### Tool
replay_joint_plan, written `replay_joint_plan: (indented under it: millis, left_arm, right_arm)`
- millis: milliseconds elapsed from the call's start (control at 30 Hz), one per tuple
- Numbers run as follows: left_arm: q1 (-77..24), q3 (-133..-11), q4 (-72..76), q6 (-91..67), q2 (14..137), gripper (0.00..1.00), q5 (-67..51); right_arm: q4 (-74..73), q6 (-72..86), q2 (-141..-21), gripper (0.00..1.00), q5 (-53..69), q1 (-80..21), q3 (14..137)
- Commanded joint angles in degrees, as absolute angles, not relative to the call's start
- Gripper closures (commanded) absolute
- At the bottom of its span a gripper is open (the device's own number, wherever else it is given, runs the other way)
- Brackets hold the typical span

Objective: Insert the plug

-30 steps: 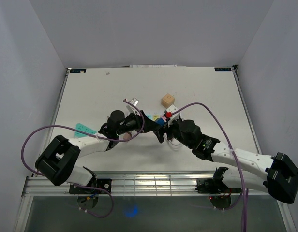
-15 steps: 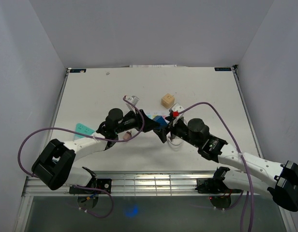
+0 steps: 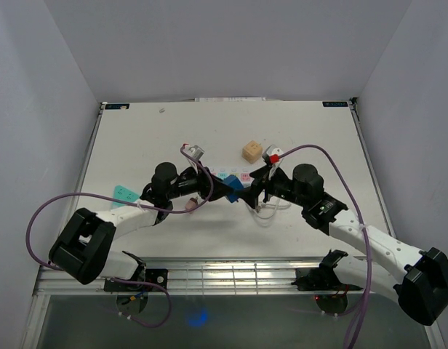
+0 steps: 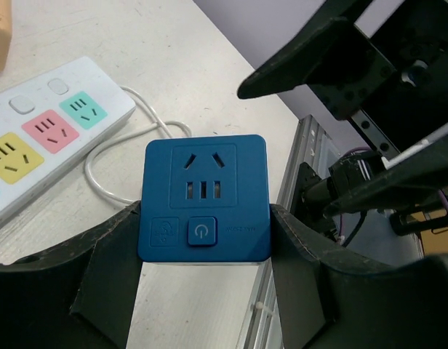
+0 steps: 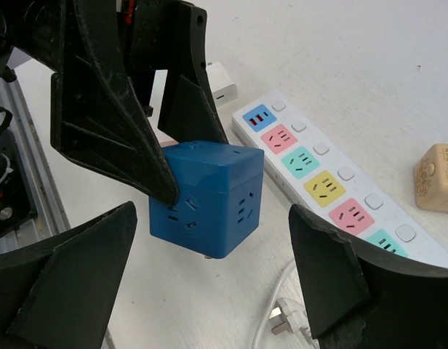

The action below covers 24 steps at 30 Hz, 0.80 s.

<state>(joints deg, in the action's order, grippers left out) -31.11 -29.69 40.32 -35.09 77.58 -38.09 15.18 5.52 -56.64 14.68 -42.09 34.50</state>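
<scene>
The plug is a blue cube (image 4: 204, 198) with socket faces and a power button. My left gripper (image 4: 204, 222) is shut on it, one finger on each side, holding it well above the table (image 3: 137, 145). From the top the cube (image 3: 233, 191) shows between the two wrists. In the right wrist view the cube (image 5: 209, 195) hangs between my right gripper's (image 5: 213, 214) wide open jaws, which do not touch it. A metal pin shows under it. The white power strip (image 5: 327, 183) with coloured sockets lies just beyond, also seen as power strip (image 4: 49, 134).
A wooden block (image 3: 252, 151) sits behind the power strip (image 3: 235, 177). The strip's white cable and plug (image 5: 282, 323) trail on the table under my right gripper. A teal card (image 3: 124, 193) lies at the left. The metal rail (image 3: 231, 275) runs along the near edge.
The right wrist has swung back and to the right, its jaws slightly narrower. The left arm drew a little left, so the blue cube now shows more fully between the two grippers.
</scene>
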Motion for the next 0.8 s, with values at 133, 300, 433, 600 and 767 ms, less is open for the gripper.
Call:
replay_joint_plan:
  millis: [133, 300, 433, 600, 767]
  left_arm:
    - [-29.5, -28.4, 52.8, -34.1, 76.8, 1.00, -52.5]
    - [-29.4, -26.5, 60.8, -35.8, 77.9, 1.00, -59.1]
    - [-29.4, -26.1, 63.7, -36.8, 78.6, 1.00, -60.4]
    - [-29.5, -25.8, 63.9, -36.8, 77.9, 1.00, -60.2]
    - [-29.5, -25.8, 62.8, -36.3, 77.3, 1.00, -59.8]
  right_arm:
    - [17.4, 8.6, -55.9, 0.10, 32.4, -35.2, 36.4]
    - [17.6, 9.0, -56.9, 0.10, 37.4, -34.2, 36.9]
    - [17.7, 8.9, -57.6, 0.10, 40.2, -34.2, 37.2]
    - [17.5, 9.2, -60.4, 0.10, 43.6, -34.2, 38.2]
    - [18.5, 10.4, -62.7, 0.09, 46.6, -34.2, 38.7]
